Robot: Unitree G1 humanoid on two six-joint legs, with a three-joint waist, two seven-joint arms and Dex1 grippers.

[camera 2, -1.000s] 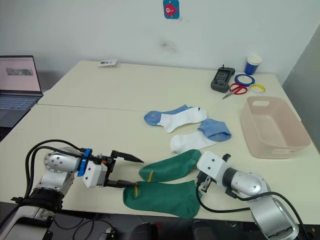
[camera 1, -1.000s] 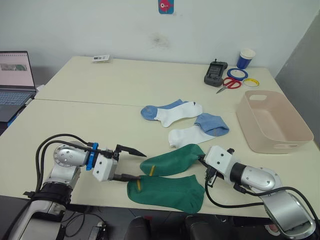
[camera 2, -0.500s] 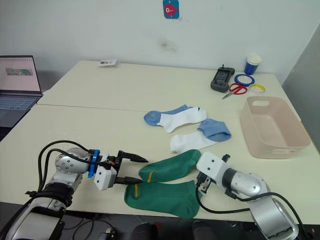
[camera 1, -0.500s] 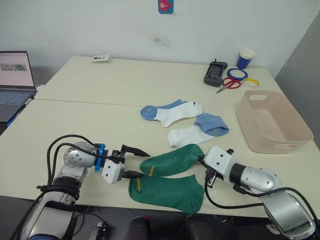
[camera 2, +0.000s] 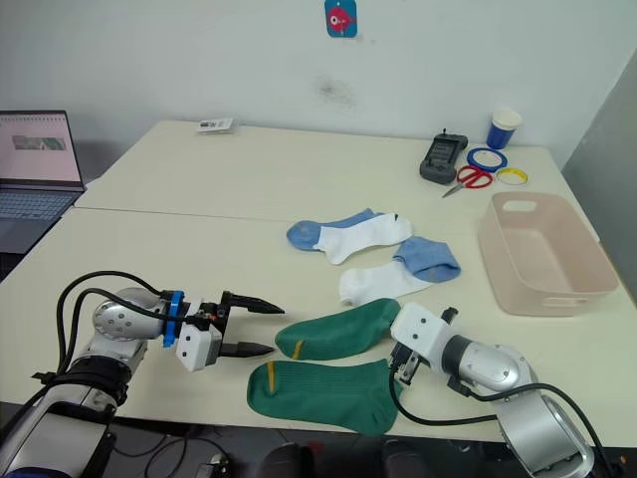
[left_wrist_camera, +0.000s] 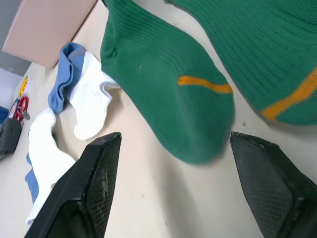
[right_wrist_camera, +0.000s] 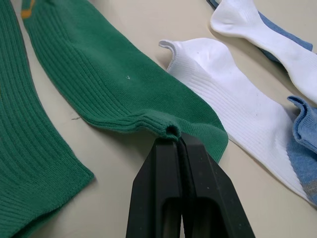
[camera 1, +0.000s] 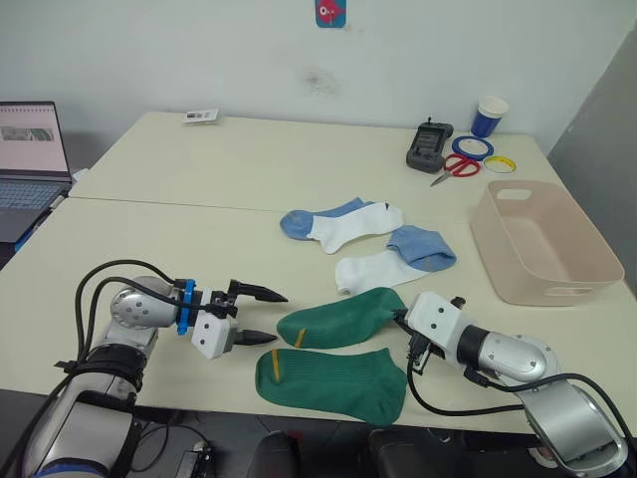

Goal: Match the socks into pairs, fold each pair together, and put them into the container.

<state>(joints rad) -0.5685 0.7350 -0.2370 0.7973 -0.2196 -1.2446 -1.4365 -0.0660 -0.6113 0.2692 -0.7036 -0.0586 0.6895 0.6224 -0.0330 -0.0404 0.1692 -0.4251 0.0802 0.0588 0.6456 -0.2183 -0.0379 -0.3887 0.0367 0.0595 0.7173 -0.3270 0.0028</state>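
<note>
- Now close to the upper green sock (camera 1: 343,319), left gripper (camera 1: 261,316) spread open, holding nothing.
- Pinching that sock's cuff, right gripper (right_wrist_camera: 174,141).
- Pairing unfinished; container (camera 1: 542,239) beyond the 2 white socks (camera 1: 373,244).

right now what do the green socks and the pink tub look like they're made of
Green socks: soft ribbed knit fabric, matte; fine ridges show, and the cuff bunches in the right gripper. Pink tub: probably moulded plastic, smooth with a slight sheen, rounded corners and handle slots.
</note>
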